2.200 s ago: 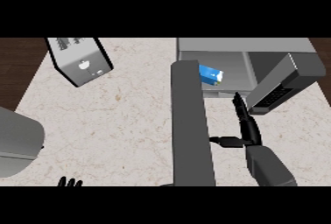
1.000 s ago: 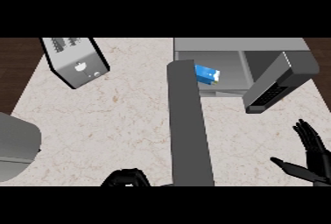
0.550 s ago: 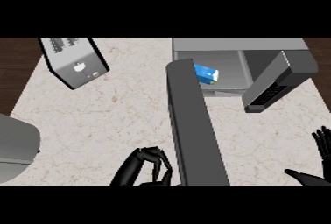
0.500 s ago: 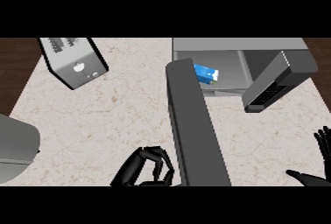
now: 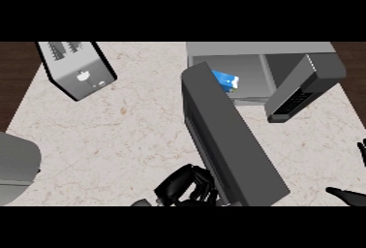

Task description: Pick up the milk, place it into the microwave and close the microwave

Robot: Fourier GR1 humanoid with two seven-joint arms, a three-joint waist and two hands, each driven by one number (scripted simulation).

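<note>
The milk (image 5: 226,81), a blue and white carton, lies inside the open microwave (image 5: 257,51) at the top right, partly hidden by the door. The dark grey microwave door (image 5: 232,140) slants from the cavity's left side down toward the lower edge. My left hand (image 5: 184,186) is against the door's outer left face near its free end, fingers curled and holding nothing. Only a thumb and fingertips of my right hand (image 5: 350,196) show at the right edge, spread and well away from the microwave.
A silver toaster (image 5: 77,70) stands at the counter's top left. A grey rounded appliance (image 5: 16,160) fills the left edge. The microwave's dark control panel (image 5: 304,87) juts out on the cavity's right. Bare marble counter (image 5: 129,131) lies between toaster and door.
My right hand pulled back from the microwave to the right edge. My left hand rose from the lower edge to the door, whose free end has swung rightward.
</note>
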